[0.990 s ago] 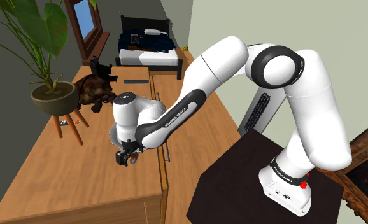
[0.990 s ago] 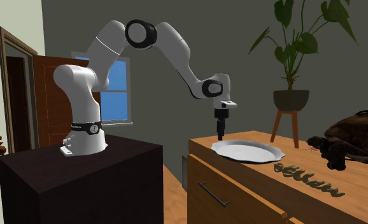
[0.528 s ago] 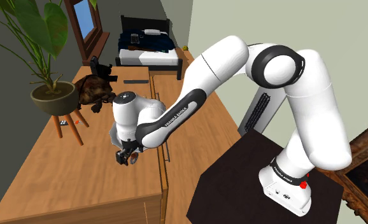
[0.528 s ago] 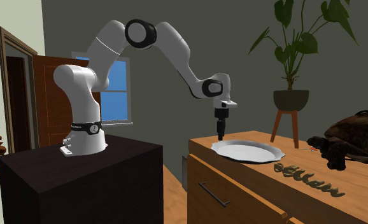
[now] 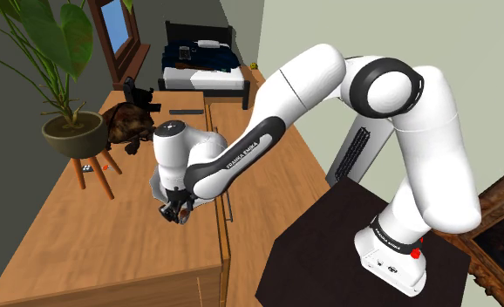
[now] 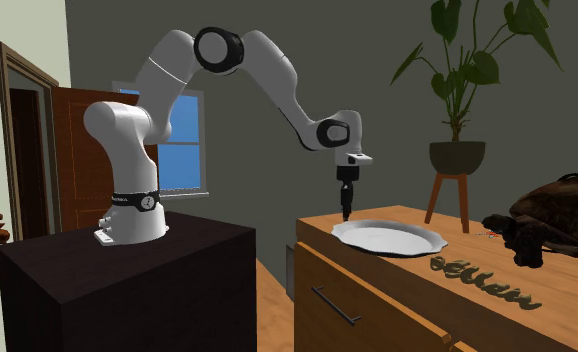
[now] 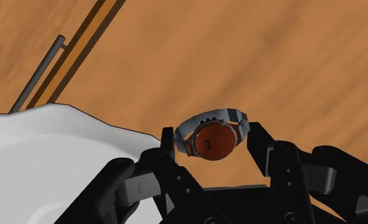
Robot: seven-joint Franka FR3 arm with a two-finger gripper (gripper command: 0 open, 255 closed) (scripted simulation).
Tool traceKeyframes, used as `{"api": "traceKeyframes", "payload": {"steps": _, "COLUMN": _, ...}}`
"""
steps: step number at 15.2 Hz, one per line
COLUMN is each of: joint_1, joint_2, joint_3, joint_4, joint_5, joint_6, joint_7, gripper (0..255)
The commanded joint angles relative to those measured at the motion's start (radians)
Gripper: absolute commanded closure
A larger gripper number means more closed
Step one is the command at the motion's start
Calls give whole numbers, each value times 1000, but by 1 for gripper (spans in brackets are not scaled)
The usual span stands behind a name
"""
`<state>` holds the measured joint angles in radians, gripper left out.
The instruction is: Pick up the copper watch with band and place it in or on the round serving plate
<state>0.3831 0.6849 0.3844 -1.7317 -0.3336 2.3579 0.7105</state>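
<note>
Watch (image 7: pixel 209 139) near plate (image 7: pixel 36 137), wooden dresser (image 5: pixel 111 249), grey wall (image 6: pixel 377 50)

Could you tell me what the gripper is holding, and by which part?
The gripper holds the copper-faced watch, fingers clasping the band on either side of its round case.

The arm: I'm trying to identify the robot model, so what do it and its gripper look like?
The arm has glossy white rounded links with dark grey joints. A black forearm band carries white FRANKA EMIKA lettering. A red dot marks the base. The gripper is all black and two-fingered.
</note>
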Motion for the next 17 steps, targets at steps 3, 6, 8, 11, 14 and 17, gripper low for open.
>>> {"api": "traceKeyframes", "payload": {"steps": 3, "joint_1": -10, "joint_2": -36, "joint_3": 14, "joint_4": -4, "joint_5": 16, "joint_6": -33, "joint_7": -10, "gripper": 255}}
{"api": "traceKeyframes", "payload": {"steps": 6, "joint_1": -16, "joint_2": -63, "joint_3": 24, "joint_4": -3, "joint_5": 28, "joint_6": -59, "joint_7": -17, "gripper": 255}}
{"api": "traceKeyframes", "payload": {"steps": 8, "joint_1": -21, "joint_2": -80, "joint_3": 30, "joint_4": -1, "joint_5": 36, "joint_6": -77, "joint_7": -21, "gripper": 255}}
{"api": "traceKeyframes", "payload": {"steps": 11, "joint_1": -27, "joint_2": -104, "joint_3": 39, "joint_4": 3, "joint_5": 48, "joint_6": -105, "joint_7": -28, "gripper": 255}}
{"api": "traceKeyframes", "payload": {"steps": 14, "joint_1": -43, "joint_2": -111, "joint_3": 40, "joint_4": 19, "joint_5": 56, "joint_6": -127, "joint_7": -53, "gripper": 255}}
{"api": "traceKeyframes", "payload": {"steps": 17, "joint_1": -81, "joint_2": -84, "joint_3": 26, "joint_4": 67, "joint_5": 58, "joint_6": -146, "joint_7": -114, "gripper": 255}}
